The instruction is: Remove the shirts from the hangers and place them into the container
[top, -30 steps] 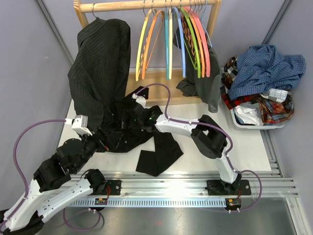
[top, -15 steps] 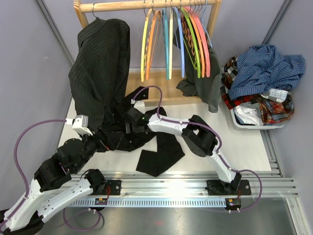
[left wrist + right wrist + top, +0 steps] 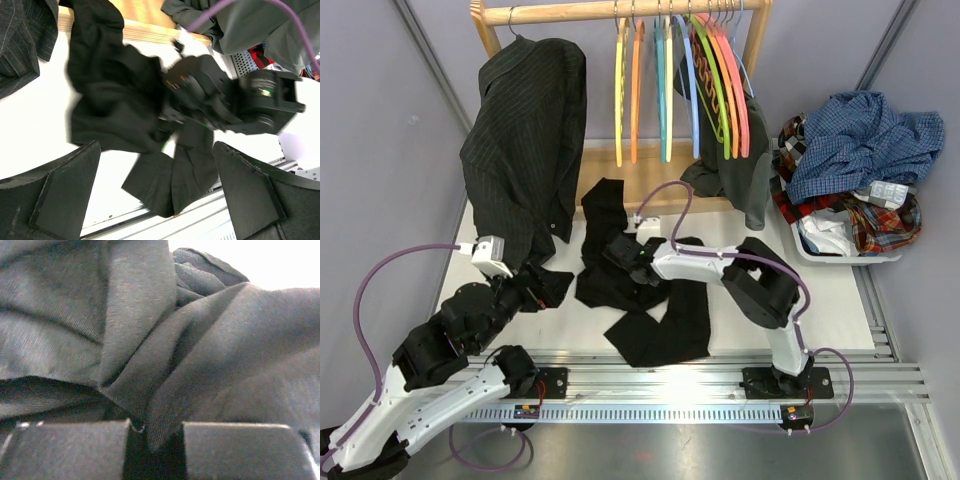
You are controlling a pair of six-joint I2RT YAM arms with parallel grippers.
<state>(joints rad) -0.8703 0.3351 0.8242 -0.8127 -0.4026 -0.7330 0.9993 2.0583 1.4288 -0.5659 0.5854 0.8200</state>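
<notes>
Top external | white table, grey walls | left gripper agape | right gripper pinching black shirt

1. No text, brand, number or sign is legible in any view.
2. Pale tag on the clothes piled in the container: faint print marks, too small to read.
3. Small boards at the arm bases: red and yellow spots, no characters resolvable.
4. Left wrist view: motion-blurred, nothing legible.
5. Right wrist view: filled by black shirt fabric, plain, no legible label.
</notes>
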